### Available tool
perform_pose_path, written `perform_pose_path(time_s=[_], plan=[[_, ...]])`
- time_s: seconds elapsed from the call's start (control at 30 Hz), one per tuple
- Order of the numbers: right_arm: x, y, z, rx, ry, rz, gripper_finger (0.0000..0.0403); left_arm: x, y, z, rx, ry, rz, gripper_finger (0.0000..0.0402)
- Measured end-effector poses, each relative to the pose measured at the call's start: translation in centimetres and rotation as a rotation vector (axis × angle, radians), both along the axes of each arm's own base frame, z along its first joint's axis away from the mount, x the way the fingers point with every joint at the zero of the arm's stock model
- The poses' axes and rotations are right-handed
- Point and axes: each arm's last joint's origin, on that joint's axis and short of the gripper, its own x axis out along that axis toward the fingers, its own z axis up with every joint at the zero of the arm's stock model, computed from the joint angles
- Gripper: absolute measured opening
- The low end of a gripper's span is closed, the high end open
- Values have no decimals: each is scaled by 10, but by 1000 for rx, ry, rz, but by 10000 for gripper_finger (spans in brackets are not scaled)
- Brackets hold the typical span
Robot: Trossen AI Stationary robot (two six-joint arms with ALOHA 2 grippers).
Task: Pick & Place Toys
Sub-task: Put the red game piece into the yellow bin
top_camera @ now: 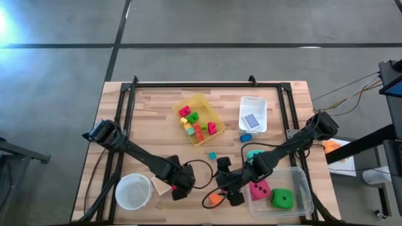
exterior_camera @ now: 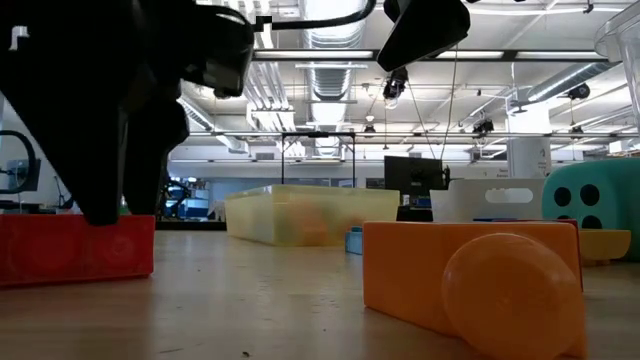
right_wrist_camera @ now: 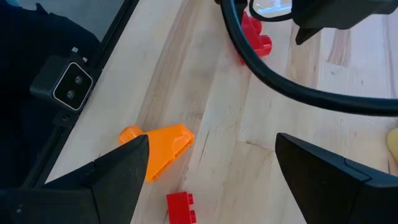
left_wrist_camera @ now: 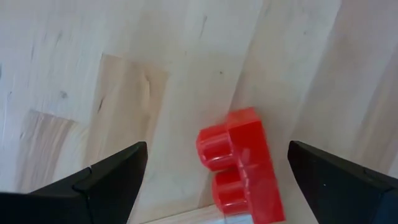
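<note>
A red block [left_wrist_camera: 242, 165] lies flat on the wooden table, studs sideways. My left gripper [left_wrist_camera: 217, 183] points down over it, open, one finger on either side and neither touching; from table height the block [exterior_camera: 75, 248] sits under the dark fingers [exterior_camera: 110, 150]. My right gripper [top_camera: 230, 186] hangs open near the table's front middle, above an orange block [right_wrist_camera: 158, 146] and a small red block [right_wrist_camera: 180, 206]. Several blocks fill the yellow bin [top_camera: 217, 113]. A pink die [top_camera: 259, 187] and a green die [top_camera: 282, 199] lie in the clear bin [top_camera: 301, 182].
A white bowl [top_camera: 133, 191] stands at the front left, beside my left gripper [top_camera: 178, 187]. A white bin [top_camera: 253, 103] is at the back right. A teal block [top_camera: 212, 155], a blue block [top_camera: 245, 137] and a teal die [top_camera: 254, 153] lie mid-table. A black cable [right_wrist_camera: 273, 81] loops between the arms.
</note>
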Motion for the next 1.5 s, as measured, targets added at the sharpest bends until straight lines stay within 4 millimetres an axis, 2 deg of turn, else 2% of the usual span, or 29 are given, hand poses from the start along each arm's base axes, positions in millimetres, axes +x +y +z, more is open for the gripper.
perform_pose_path(time_s=[0.5, 0.63, 1.07, 1.5], plan=[[0, 0, 0, 0, 0, 0, 343, -8, 4, -18, 7, 7, 3, 392], [0, 0, 0, 0, 0, 0, 343, -8, 3, -18, 5, 3, 3, 376], [0, 0, 0, 0, 0, 0, 343, -4, 1, -18, -17, -35, -5, 199], [0, 0, 0, 0, 0, 0, 343, -6, 5, -23, -26, -57, -42, 55]])
